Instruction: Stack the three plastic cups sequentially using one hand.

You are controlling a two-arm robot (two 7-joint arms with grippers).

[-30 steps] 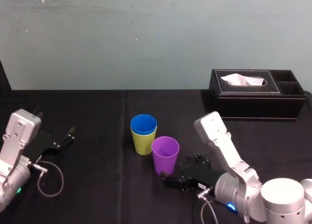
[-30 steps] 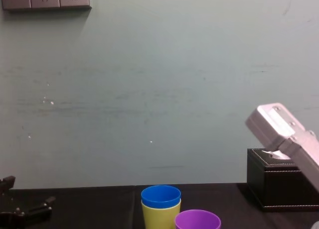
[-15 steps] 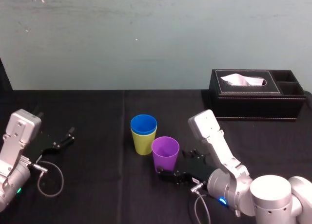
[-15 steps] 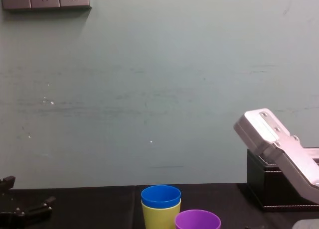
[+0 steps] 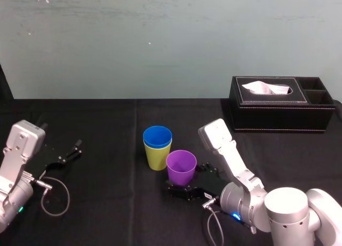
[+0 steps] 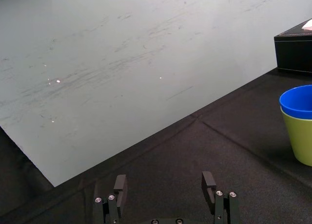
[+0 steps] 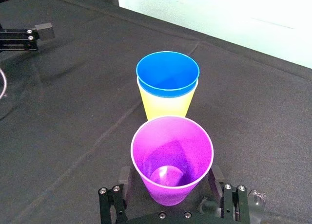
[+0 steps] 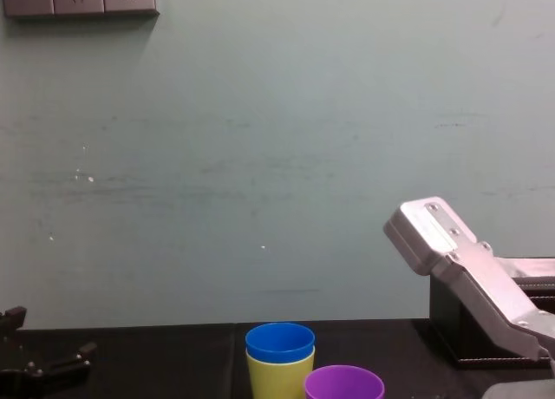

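Likely light, thin and slick, the purple cup (image 7: 171,156) stands on the worktop (image 7: 68,117) beside the blue cup (image 7: 167,73) nested in the yellow-green cup (image 7: 165,106), its lower wall straddled by the open right hand (image 7: 169,181) for a gentle squeeze; the left hand (image 6: 164,181) idles open, far left.

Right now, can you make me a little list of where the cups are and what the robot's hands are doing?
blue cup: nested inside the yellow-green cup, upright on the black table
purple cup: upright, alone, nearer the robot than the stack
right gripper: low, open, one finger each side of the purple cup
left gripper: open, parked far left, holding nothing
tissue box: back right, apart from the cups
left to do: purple cup into the stack
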